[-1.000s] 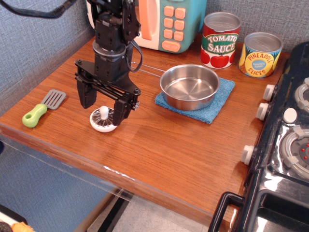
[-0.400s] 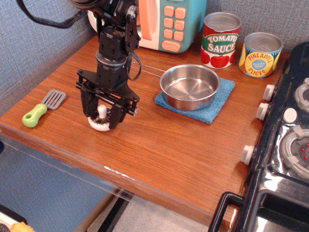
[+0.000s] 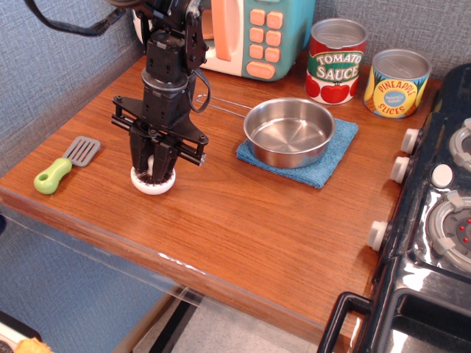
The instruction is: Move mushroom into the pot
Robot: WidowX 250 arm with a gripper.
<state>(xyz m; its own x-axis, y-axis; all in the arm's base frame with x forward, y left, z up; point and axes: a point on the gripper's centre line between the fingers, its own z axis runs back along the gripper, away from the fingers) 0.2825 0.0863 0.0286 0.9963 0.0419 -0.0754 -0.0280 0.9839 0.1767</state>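
The black end effector (image 3: 153, 163) points straight down at the left of the frame, its two fingers drawn narrow around the short white stem of the mushroom (image 3: 153, 181). The fingers appear closed on that stem, though the contact itself is partly hidden by the fingers. The mushroom sits gills-up on the table (image 3: 243, 220), its white rim showing below the fingertips, and it rests on the wood rather than being raised.

Just left of it lies a spatula (image 3: 65, 163) with a green handle and a grey slotted blade, well apart from the mushroom. To the right, near the middle of the frame, the pot (image 3: 289, 132) stands empty on a blue cloth (image 3: 333, 157), its thin wire handle running left toward the arm. Mushroom and pot are well apart.

Behind the arm at the top of the frame stands a toy microwave (image 3: 257, 33) with orange buttons. At the upper right are a tomato sauce can (image 3: 335, 61) and a pineapple slices can (image 3: 397, 83), side by side. A toy stove (image 3: 438, 206) with white knobs fills the right edge.
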